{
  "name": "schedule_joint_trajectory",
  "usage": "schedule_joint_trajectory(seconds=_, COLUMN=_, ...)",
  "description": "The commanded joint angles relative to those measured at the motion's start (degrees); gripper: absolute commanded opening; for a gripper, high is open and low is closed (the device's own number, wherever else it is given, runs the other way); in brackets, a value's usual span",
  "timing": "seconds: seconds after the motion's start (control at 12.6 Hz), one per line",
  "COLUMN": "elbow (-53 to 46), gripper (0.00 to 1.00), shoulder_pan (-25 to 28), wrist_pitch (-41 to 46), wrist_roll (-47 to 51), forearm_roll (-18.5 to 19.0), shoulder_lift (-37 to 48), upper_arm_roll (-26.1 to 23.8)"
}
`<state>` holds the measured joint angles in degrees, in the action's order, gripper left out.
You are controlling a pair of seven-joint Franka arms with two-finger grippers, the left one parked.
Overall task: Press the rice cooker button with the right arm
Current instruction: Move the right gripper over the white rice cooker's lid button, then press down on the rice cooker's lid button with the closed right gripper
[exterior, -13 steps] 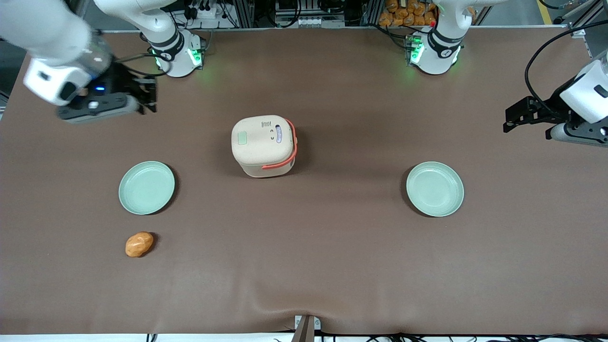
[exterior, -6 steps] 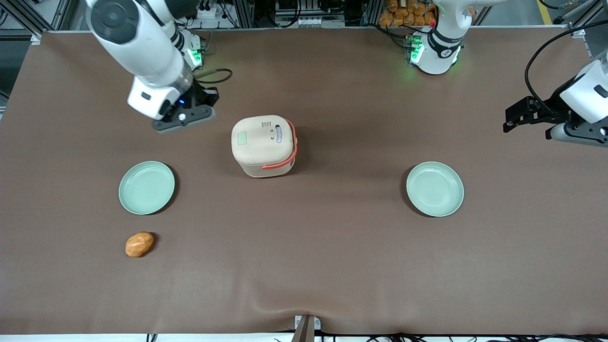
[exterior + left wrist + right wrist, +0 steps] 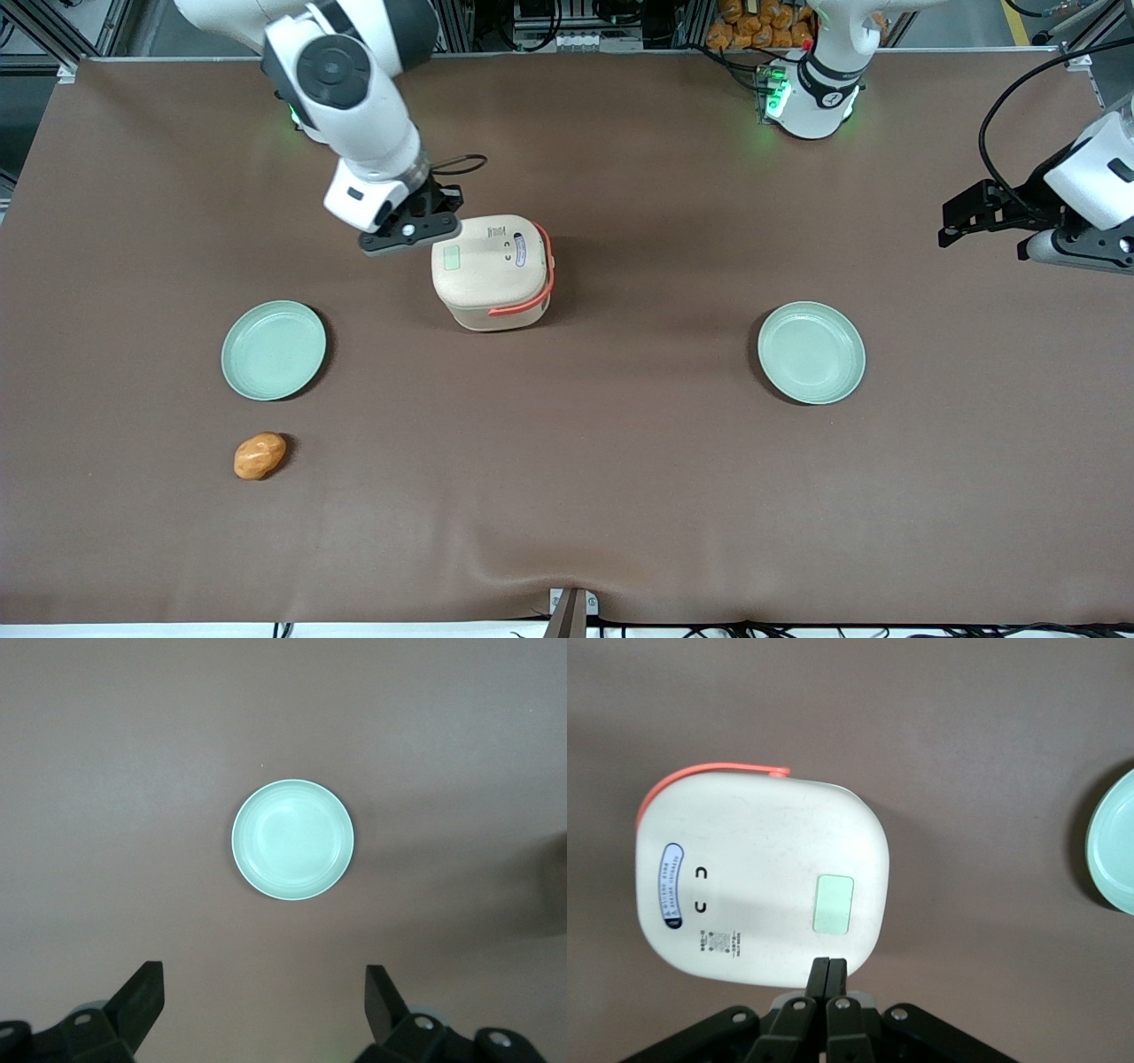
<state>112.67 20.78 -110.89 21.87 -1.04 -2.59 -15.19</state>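
Observation:
The cream rice cooker (image 3: 492, 273) with its orange-red handle band stands upright at the table's middle, also seen from above as the rice cooker (image 3: 757, 877). Its pale green button (image 3: 452, 258) sits on the lid near the edge toward the working arm; the button (image 3: 834, 904) lies just ahead of my fingertips. My right arm's gripper (image 3: 416, 226) hovers beside and slightly above that lid edge. The gripper (image 3: 828, 970) is shut with nothing between its fingers and is apart from the button.
A green plate (image 3: 274, 349) and an orange-brown lump (image 3: 260, 455) lie toward the working arm's end, nearer the front camera than the cooker. Another green plate (image 3: 811, 352) lies toward the parked arm's end, the same plate (image 3: 293, 851) seen in the left wrist view.
My right arm has swung from the working arm's end of the table toward the middle, bringing the gripper up to the cooker's lid edge. The cooker has not moved.

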Motion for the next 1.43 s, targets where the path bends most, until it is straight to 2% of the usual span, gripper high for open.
schedule_joint_trajectory(seconds=0.0, elbow=1.5, gripper=0.00, shoulder_pan=0.2, wrist_pitch=-2.7, wrist_roll=1.9, forearm_roll=2.3, shoulder_lift=-0.9, upper_arm_roll=-0.4)
schedule_joint_trajectory(seconds=0.4, elbow=4.0, gripper=0.00, shoulder_pan=0.3, wrist_pitch=-7.4, wrist_roll=1.9, forearm_roll=4.2, shoulder_lift=-3.1, upper_arm_roll=-0.4)
schedule_joint_trajectory(seconds=1.11, elbow=5.9, gripper=0.00, shoulder_pan=0.2, wrist_pitch=-11.6, wrist_roll=2.1, forearm_roll=4.2, shoulder_lift=-5.8, upper_arm_roll=-0.4)
schedule_joint_trajectory(seconds=1.35, elbow=9.8, gripper=0.00, shoulder_pan=0.1, wrist_pitch=-16.9, wrist_roll=2.2, forearm_roll=4.3, shoulder_lift=-6.2, upper_arm_roll=-0.4)
